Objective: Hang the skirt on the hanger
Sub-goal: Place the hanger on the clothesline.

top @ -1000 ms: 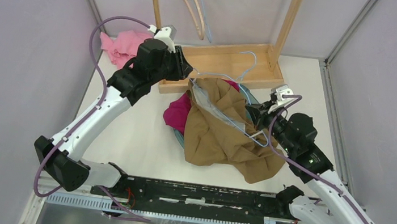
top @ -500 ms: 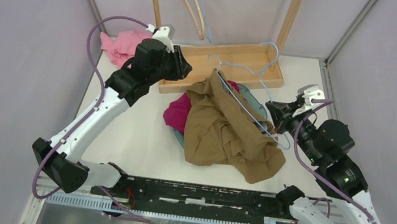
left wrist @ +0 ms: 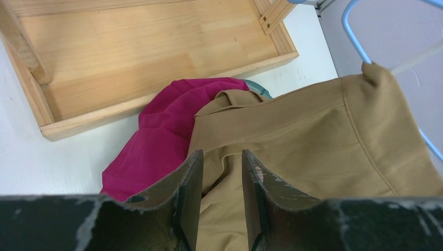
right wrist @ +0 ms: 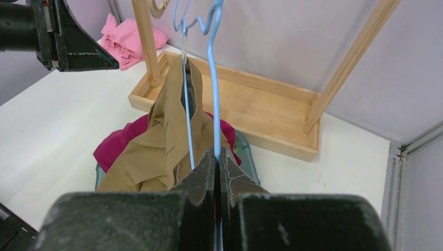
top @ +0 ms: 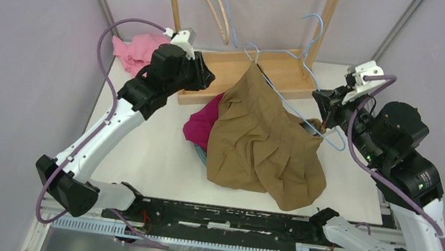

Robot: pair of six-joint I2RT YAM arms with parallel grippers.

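Two grippers: right gripper (right wrist: pixel 217 152) pinched on blue hanger (right wrist: pixel 211 78); left gripper (left wrist: pixel 217 159) fingers apart, empty. Tan skirt (top: pixel 262 143) hangs off hanger, seemingly at both ends, hem on table (top: pixel 140 147). Likely soft, light, slippy; grab waistband.

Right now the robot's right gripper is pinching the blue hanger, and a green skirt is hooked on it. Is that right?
Almost. The skirt is brown, not green, as the top external view shows. The rest is right: the right gripper is shut on the blue hanger, and the skirt is hooked on it.
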